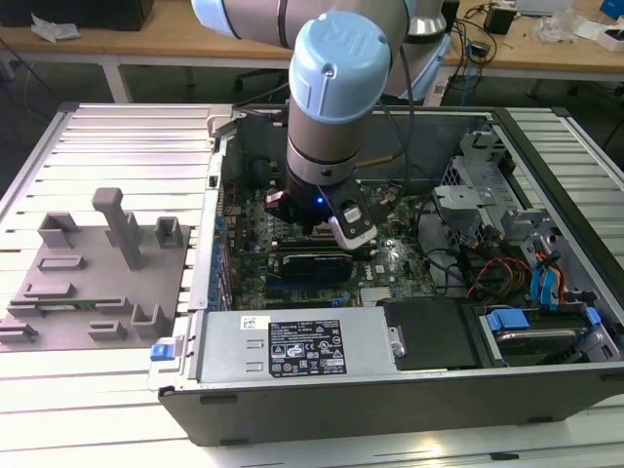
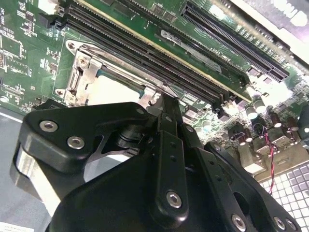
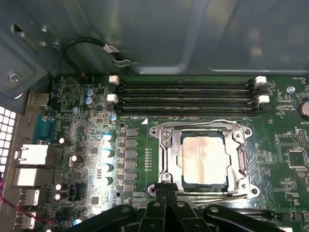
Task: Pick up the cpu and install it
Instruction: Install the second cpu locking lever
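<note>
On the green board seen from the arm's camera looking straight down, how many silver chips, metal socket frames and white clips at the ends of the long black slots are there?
cpu: 1
metal socket frame: 1
white slot clips: 4
Total: 6

The small square cpu [image 3: 203, 160] has a silvery brushed-metal top with a soft sheen, and the shiny bare-metal socket frame [image 3: 166, 159] rings it from 12 to 9 o'clock on the glossy green motherboard [image 3: 91, 159]. The black gripper [image 2: 164, 108] looks like matt anodised metal with bright steel screw heads. In the exterior view, the grey fixture plate [image 1: 93, 288] is dull matt plastic at 9 o'clock of the dark painted sheet-metal computer case [image 1: 322, 409].
</note>
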